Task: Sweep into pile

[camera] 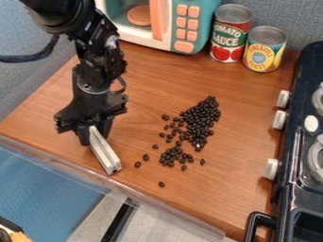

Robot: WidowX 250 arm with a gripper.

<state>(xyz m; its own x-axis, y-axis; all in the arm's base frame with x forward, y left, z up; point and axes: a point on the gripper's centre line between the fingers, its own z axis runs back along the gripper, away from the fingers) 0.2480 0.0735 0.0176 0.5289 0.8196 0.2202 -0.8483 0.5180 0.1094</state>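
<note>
Hand (93, 134) at left on table (246, 127), clamped on far end of pale bar (106, 153), its free end by the near edge; black beans (200, 118) to the bar's right, densest toward the far right, strays nearer and left, all apart from bar

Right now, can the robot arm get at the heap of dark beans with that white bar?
Probably yes. The gripper holds the white bar to one side of the heap of dark beans, with only a few loose beans between.
</note>
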